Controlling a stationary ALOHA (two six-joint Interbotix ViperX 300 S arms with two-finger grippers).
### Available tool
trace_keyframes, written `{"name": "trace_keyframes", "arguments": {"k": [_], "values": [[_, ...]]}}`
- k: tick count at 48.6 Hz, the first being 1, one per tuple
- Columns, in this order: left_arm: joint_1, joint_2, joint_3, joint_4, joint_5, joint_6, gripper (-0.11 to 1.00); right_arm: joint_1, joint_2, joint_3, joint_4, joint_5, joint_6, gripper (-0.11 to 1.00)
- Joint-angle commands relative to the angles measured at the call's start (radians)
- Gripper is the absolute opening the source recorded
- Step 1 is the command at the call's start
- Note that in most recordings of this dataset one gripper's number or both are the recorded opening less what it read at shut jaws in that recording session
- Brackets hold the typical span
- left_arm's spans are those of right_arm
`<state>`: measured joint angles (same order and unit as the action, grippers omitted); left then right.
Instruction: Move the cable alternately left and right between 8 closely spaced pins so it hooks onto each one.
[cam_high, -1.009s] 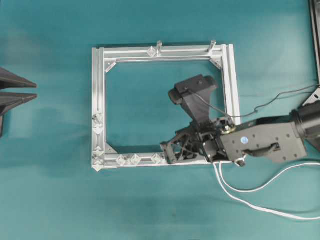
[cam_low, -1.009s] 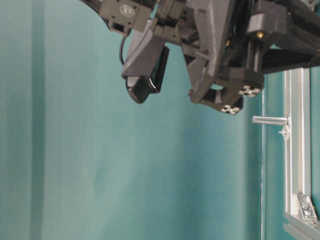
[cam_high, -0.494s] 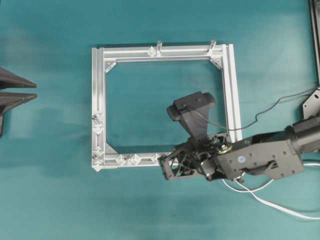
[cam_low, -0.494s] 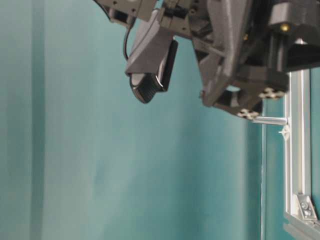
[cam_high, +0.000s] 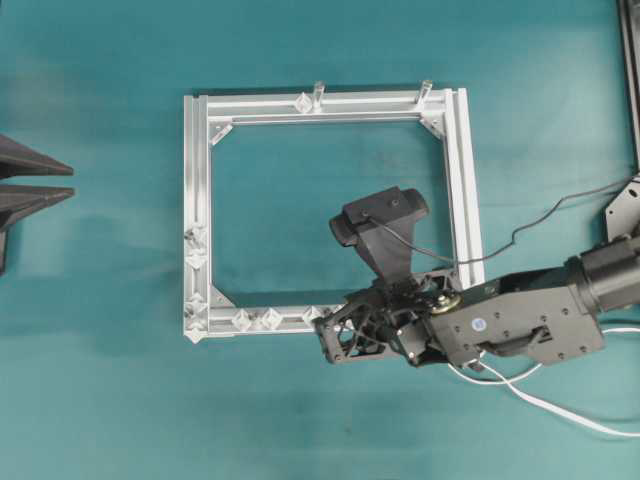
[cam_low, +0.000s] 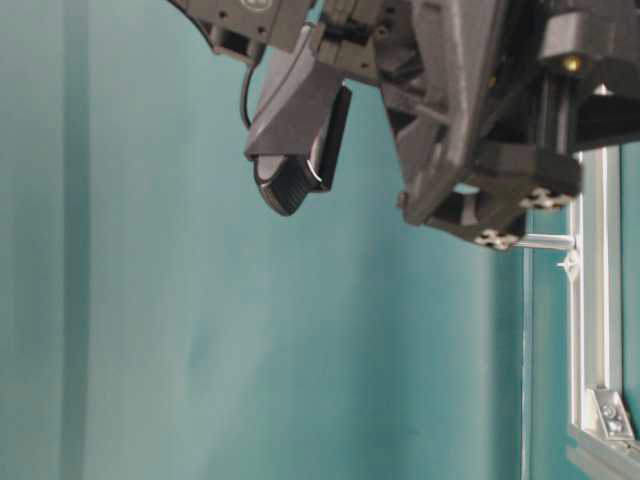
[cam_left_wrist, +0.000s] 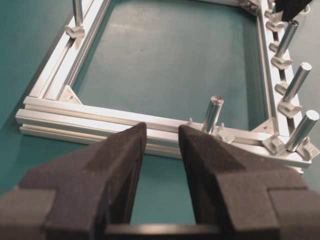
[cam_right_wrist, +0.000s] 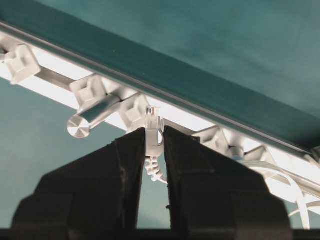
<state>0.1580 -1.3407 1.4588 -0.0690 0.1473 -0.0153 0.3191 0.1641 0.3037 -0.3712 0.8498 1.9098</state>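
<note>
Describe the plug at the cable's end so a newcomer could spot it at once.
Find the silver frame running across the right wrist view, then the right tool just below it. The plug is the small clear-white block pinched between the black pads, its tip poking above them. Unlike the studs beside it, white cable coils down from it.

Top-down overview, sideways table-level close-up, two wrist close-ups, all sharing the frame (cam_high: 196, 210).
</note>
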Motion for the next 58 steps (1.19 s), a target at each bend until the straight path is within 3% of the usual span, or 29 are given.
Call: {"name": "trace_keyframes", "arguments": {"k": [1, 32, 45, 58], "values": [[0.003, 0.015, -0.012, 0.002, -0.009, -0.008, 0.37, 0.006, -0.018, -0.021, 0.002, 0.003, 0.000, 0.15], [0.003, 0.014, -0.012, 0.002, -0.009, -0.008, 0.37, 0.028, -0.018, -0.026, 0.002, 0.006, 0.005, 0.15], [0.003, 0.014, -0.012, 0.002, -0.009, -0.008, 0.37, 0.092, -0.018, -0.058, 0.000, 0.107, 0.087, 0.15], [0.003, 0.014, -0.011, 0.002, -0.009, -0.008, 0.37, 0.137, -0.008, -0.069, 0.000, 0.121, 0.147, 0.15]]}}
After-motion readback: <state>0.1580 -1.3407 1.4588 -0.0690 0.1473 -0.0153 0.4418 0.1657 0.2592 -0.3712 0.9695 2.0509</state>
